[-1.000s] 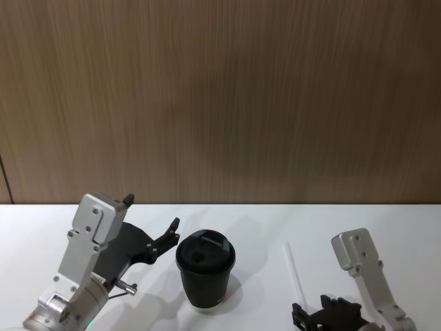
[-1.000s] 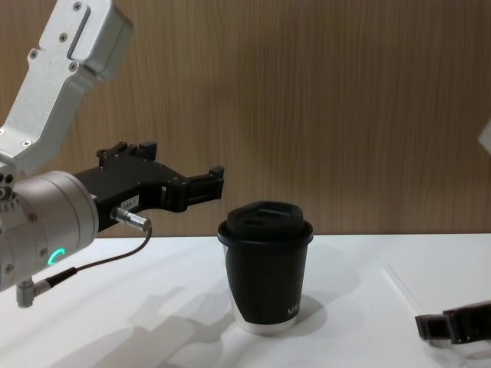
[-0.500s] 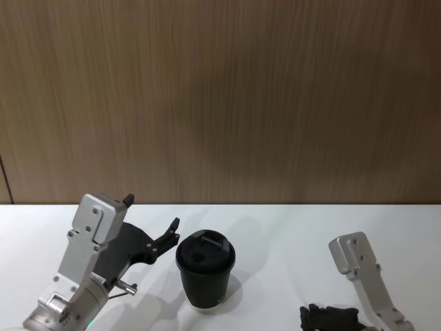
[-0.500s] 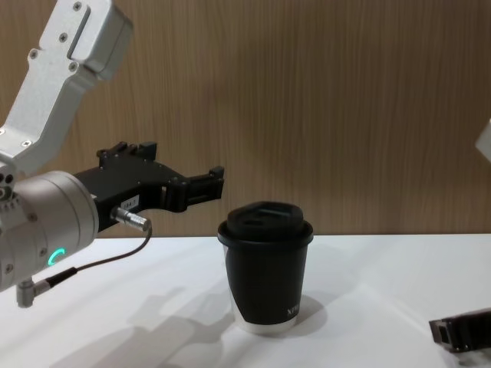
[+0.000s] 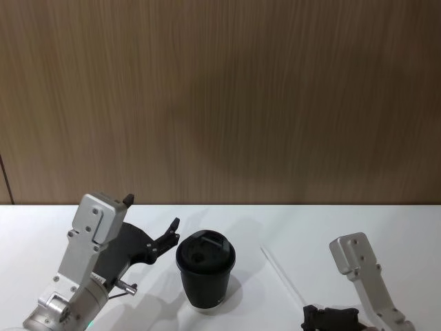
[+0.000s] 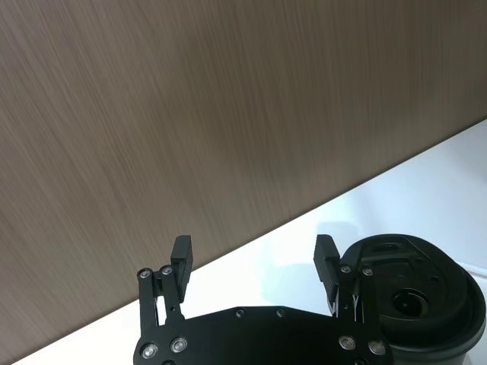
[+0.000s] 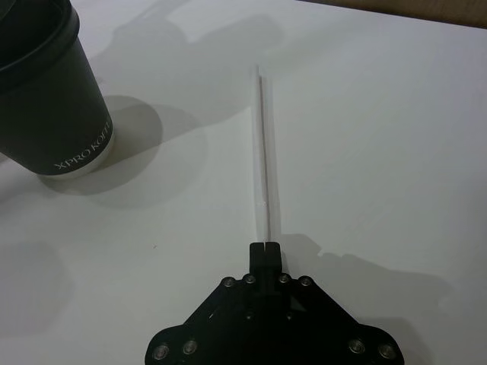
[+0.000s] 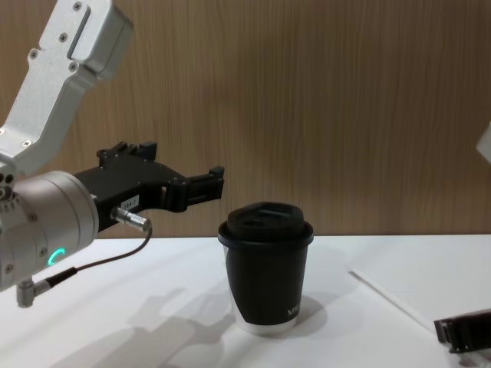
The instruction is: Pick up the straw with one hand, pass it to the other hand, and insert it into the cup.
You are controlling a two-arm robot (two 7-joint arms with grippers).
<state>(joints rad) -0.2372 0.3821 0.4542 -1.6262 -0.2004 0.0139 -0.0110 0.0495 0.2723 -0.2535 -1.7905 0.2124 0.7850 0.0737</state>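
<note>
Straw [image 7: 262, 152] pinched at its end by right gripper [image 7: 264, 247]; left gripper [image 6: 255, 255] gapes wide near cup [image 8: 267, 268]. Risk: end grip lets it pivot or slip.

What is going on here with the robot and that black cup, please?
The right gripper is shut on one end of the straw, which stretches low over the table, its free end to the right of the cup. The left gripper hovers open to the left of the cup, holding nothing. The straw has not yet been passed across or put into the cup.
</note>
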